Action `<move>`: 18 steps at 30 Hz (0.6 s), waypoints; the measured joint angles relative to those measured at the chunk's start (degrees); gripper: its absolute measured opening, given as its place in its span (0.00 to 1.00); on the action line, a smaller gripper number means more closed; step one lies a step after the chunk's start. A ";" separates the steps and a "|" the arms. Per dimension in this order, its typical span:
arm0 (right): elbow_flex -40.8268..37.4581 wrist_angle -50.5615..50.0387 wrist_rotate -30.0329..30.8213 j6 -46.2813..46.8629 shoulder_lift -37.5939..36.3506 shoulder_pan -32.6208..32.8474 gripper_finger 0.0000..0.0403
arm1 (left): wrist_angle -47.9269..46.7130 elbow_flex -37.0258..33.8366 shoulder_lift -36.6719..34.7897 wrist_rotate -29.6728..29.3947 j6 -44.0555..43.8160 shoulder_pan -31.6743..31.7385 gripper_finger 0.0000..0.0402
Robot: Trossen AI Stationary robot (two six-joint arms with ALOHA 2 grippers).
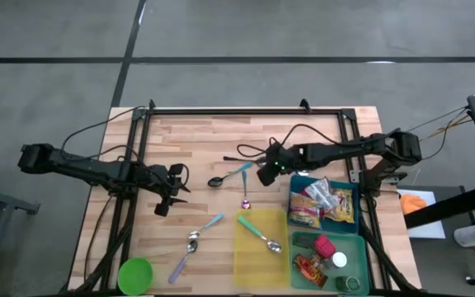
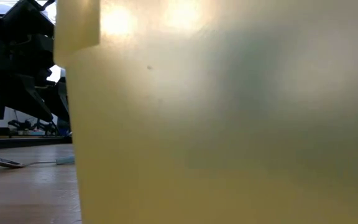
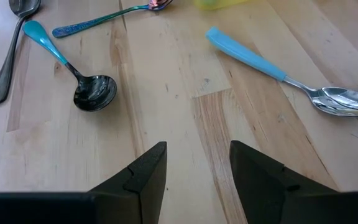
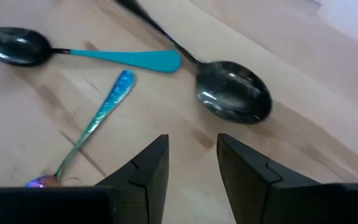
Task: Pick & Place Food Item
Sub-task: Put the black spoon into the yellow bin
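The food items lie in two teal bins at the table's right. Snack packets (image 1: 324,202) fill the far bin (image 1: 358,206). A red item (image 1: 324,246) and an orange pack (image 1: 310,271) lie in the near bin (image 1: 365,264). My right gripper (image 1: 264,175) (image 4: 191,168) stands open and empty just left of the far bin. It hangs above a black spoon (image 4: 234,98) and an iridescent spoon (image 4: 98,124). My left gripper (image 1: 181,188) (image 3: 197,168) waits open at the table's left, above bare wood.
A yellow tray (image 1: 250,268) holding a teal-handled spoon (image 1: 260,233) sits left of the near bin; its wall (image 2: 229,112) blocks most of the low view. A green bowl (image 1: 135,275) stands at the near left. More spoons (image 1: 204,233) (image 1: 228,176) lie mid-table.
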 joint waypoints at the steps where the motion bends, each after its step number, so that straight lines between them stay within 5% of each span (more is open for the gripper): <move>1: -0.25 -0.06 -0.12 0.51 0.00 -0.37 0.33 | 0.00 0.01 0.00 -0.01 0.00 0.01 0.43; 10: -3.26 5.62 -2.01 -0.45 -2.13 -3.08 0.33 | 0.02 0.00 0.00 0.01 0.13 0.01 0.43; 18: -17.13 23.68 -8.79 3.42 -10.32 -6.45 0.33 | 0.01 0.00 0.00 -0.01 0.11 -0.01 0.43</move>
